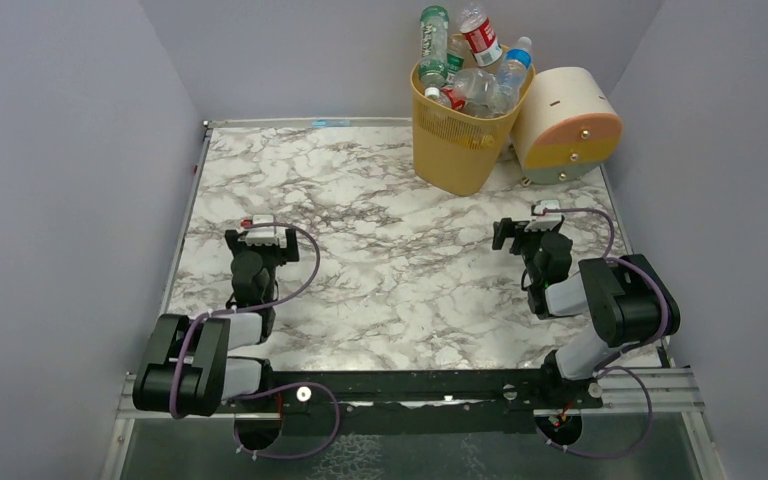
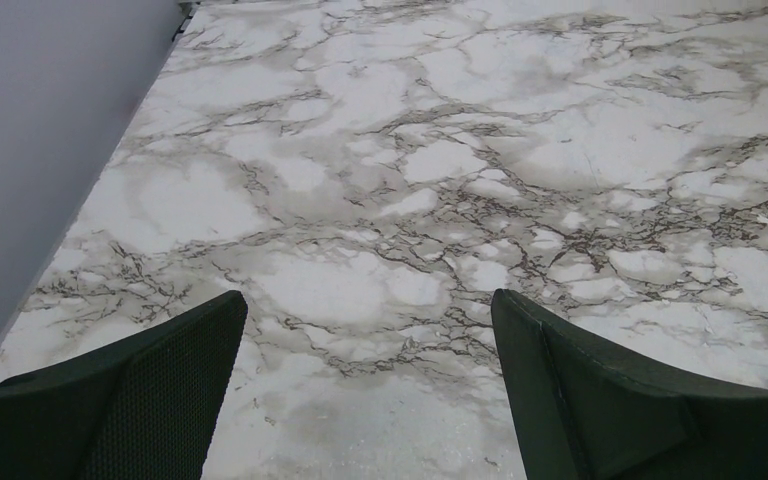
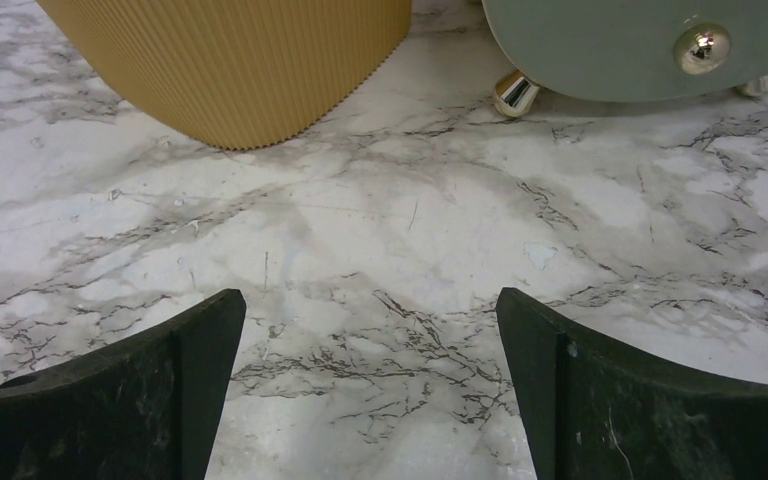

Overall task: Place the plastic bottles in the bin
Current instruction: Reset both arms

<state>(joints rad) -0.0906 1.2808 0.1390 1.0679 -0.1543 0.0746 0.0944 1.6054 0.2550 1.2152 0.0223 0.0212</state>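
A white marble-patterned tabletop (image 1: 380, 270) with grey veins lay between plain lilac-grey walls (image 1: 60, 200). The left gripper (image 2: 368, 310) hung low over it with its jaws spread wide and nothing between them. Bare marble stretched ahead of them, and one wall ran along to their left.

The right gripper (image 3: 370, 305) had its jaws parted just as widely and also held nothing. Ahead of its jaws and a little to their left stood the yellow-orange bin (image 3: 230, 60), its ribbed wall meeting the tabletop, well apart from the fingertips. Ahead and to the right of those jaws sat a cream-and-peach cylinder (image 1: 565, 130) on small shiny metal feet (image 3: 515, 92), just beside the bin.

The plastic bottles (image 1: 470, 60) were piled in the bin, heaped above its rim. They were mostly clear, with red, green and blue labels, and several necks and caps stuck up out of the heap.
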